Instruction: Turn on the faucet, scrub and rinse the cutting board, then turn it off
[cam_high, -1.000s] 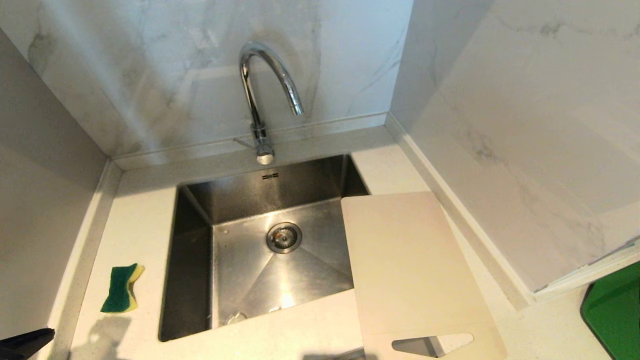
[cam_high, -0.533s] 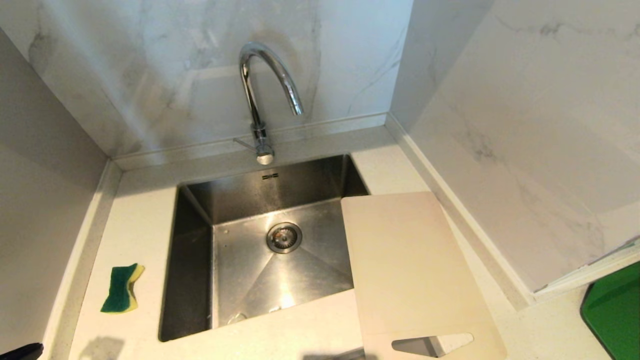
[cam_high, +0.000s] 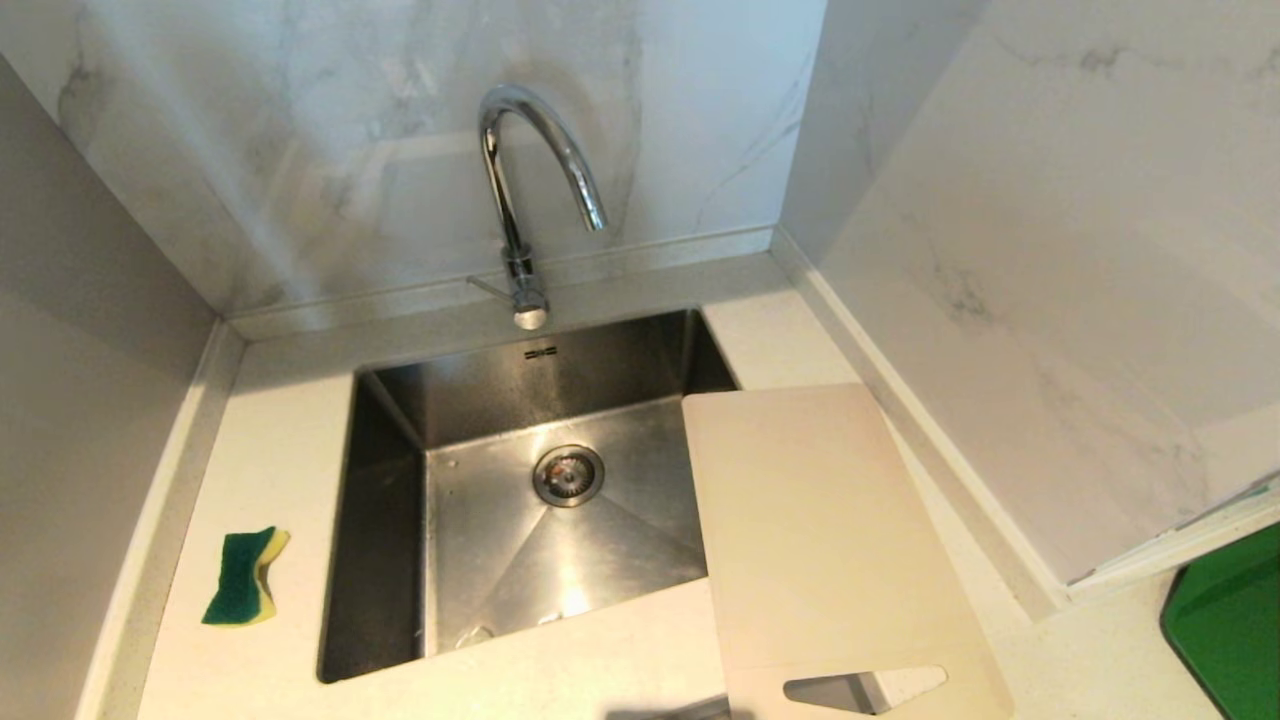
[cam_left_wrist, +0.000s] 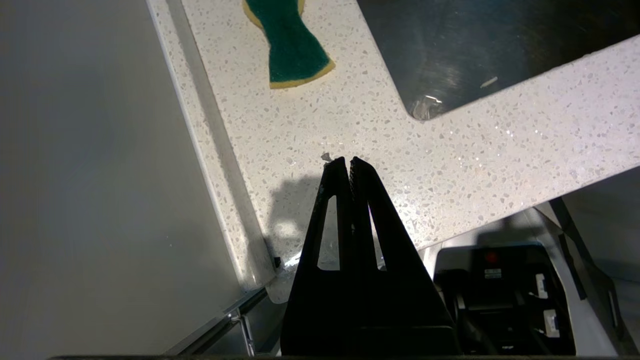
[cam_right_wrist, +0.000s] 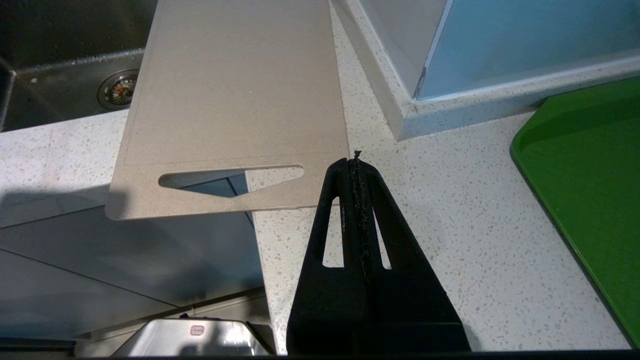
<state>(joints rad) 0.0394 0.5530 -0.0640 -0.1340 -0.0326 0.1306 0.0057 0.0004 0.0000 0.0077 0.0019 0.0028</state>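
The chrome gooseneck faucet (cam_high: 520, 200) stands behind the steel sink (cam_high: 385, 500), its thin lever pointing left; no water runs. The pale beige cutting board (cam_high: 810, 530) lies on the counter right of the sink, overlapping the basin's right edge, its handle cutout over the counter's front edge (cam_right_wrist: 230, 100). My left gripper (cam_left_wrist: 348, 161) is shut and empty, hovering near the counter's front left corner, short of the sponge. My right gripper (cam_right_wrist: 354, 162) is shut and empty by the board's near right corner. Neither gripper shows in the head view.
A green and yellow sponge (cam_high: 243, 577) (cam_left_wrist: 290, 47) lies on the counter left of the sink. Marble walls close in at the back and right, a plain grey wall at the left. A green tray (cam_high: 1225, 620) (cam_right_wrist: 590, 165) sits at the far right.
The left gripper's dark tip at the head view's lower left corner has drawn back out of that view. Board, sponge and faucet have not moved.
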